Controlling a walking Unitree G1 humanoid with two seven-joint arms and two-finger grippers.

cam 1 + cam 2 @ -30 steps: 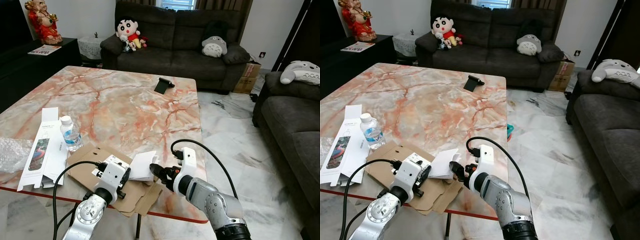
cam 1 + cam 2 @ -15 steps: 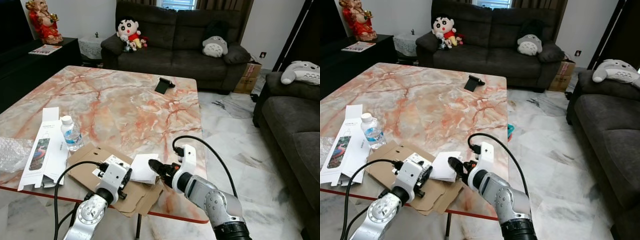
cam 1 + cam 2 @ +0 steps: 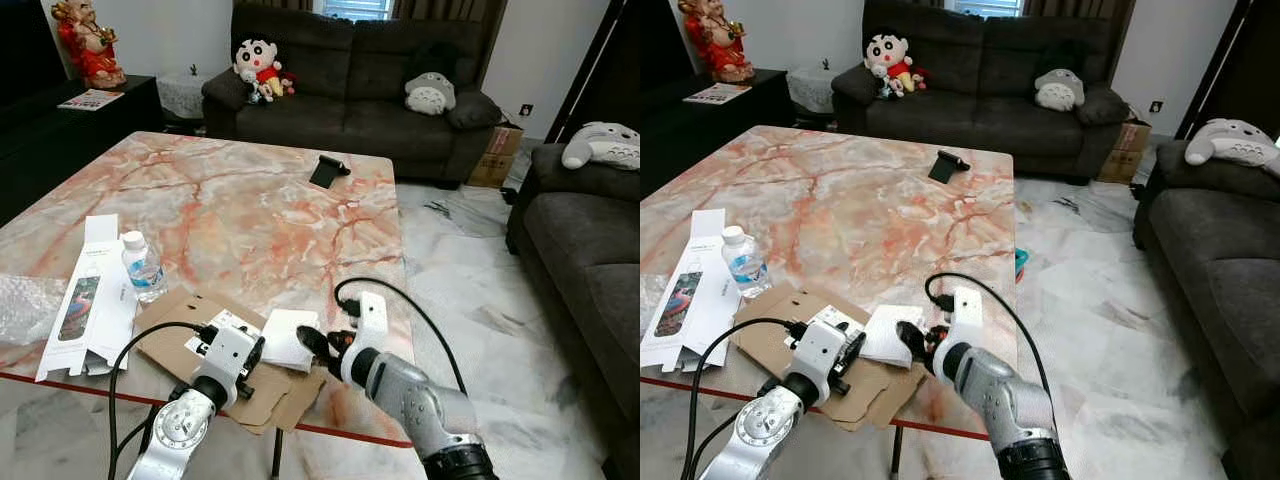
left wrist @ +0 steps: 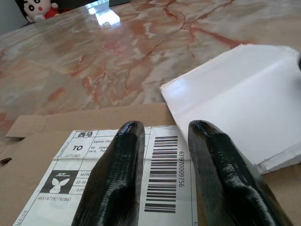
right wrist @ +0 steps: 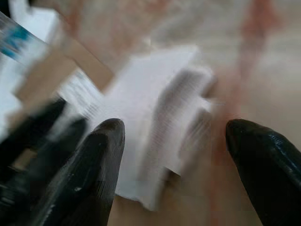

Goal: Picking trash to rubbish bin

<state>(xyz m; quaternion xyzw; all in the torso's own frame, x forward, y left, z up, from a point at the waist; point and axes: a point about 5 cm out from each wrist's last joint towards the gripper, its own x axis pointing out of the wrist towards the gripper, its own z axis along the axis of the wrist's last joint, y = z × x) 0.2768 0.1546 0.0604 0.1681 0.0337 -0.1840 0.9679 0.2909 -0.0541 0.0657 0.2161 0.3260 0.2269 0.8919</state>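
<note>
Marble table [image 3: 250, 210] is holding limp white paper [image 3: 288, 338] at lower centre; your right gripper [image 3: 312, 344], fingers spread, is closing in—pinch its thin raised edge.

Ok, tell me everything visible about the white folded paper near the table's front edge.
The white folded paper is a layered piece with raised flaps, lying partly on the flattened brown cardboard and partly on the marble table. The right claw, fingers open, sits at its right edge; the left claw hovers over the cardboard's shipping label beside it.
</note>
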